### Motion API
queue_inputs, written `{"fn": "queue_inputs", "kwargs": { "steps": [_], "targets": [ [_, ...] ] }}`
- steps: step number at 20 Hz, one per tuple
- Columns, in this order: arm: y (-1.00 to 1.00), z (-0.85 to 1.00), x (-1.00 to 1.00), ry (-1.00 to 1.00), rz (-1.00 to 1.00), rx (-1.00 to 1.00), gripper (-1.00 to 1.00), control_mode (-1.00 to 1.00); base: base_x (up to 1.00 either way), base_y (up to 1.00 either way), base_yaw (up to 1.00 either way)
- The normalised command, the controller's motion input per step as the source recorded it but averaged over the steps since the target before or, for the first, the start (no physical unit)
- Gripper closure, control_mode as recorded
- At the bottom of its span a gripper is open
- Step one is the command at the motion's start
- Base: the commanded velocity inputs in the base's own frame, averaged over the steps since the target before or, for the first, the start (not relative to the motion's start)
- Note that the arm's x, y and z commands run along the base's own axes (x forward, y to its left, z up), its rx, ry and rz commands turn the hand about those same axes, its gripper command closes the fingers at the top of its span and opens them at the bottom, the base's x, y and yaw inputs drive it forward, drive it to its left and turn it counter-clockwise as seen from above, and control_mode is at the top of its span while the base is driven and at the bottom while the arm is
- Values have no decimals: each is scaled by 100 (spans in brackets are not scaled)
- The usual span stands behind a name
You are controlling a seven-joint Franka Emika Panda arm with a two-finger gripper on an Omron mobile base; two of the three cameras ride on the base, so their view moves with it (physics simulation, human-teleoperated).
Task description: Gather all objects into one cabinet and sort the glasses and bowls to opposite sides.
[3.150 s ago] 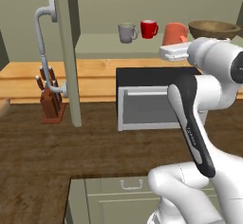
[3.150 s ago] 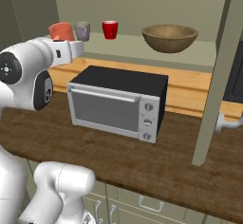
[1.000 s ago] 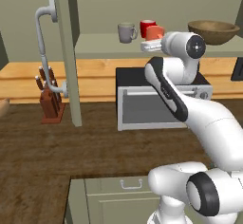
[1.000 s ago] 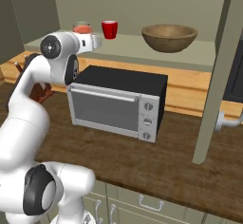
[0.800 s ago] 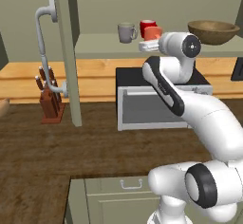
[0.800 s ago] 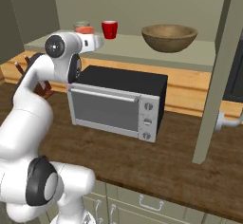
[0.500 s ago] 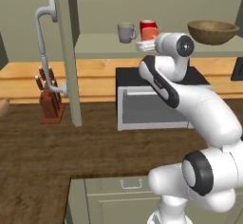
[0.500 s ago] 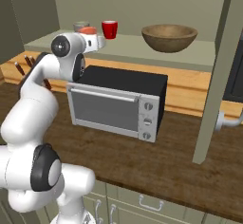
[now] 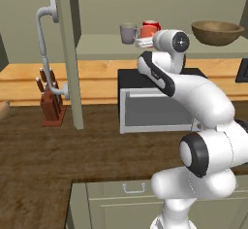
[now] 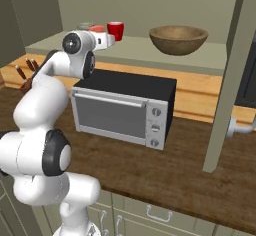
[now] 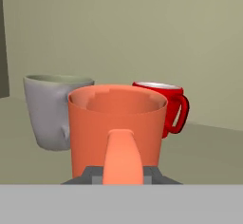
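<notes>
We see the gripper (image 11: 122, 176) closed on the handle of the coral-orange mug (image 11: 117, 123), mug upright straight ahead of the fingers. Past it to the fingers' left — the grey mug (image 11: 50, 111), just behind and touching or nearly so. To the right, behind — the red mug (image 11: 163, 107). The wooden bowl (image 10: 178, 39) sits well apart on the same cabinet shelf (image 10: 145, 51).

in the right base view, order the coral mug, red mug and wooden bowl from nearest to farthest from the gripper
1. coral-orange mug: in the gripper, held by its handle.
2. red mug: just beyond, on the shelf.
3. wooden bowl: far along the shelf, at its right end.
</notes>
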Motion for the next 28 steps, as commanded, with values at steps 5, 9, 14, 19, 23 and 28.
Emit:
{"fn": "queue_inputs", "kwargs": {
  "steps": [5,9,14,19,23,28],
  "targets": [
    [0,-16,44,2,0,0,100,-100,0,0,0],
    [0,-27,34,0,0,0,100,-100,0,0,0],
    [0,-28,14,0,0,0,100,-100,0,0,0],
    [0,-27,14,0,0,0,-100,-100,0,0,0],
    [0,-22,21,0,0,0,-100,-100,0,0,0],
    [0,-4,8,0,0,0,-100,-100,0,0,0]
  ]
}}
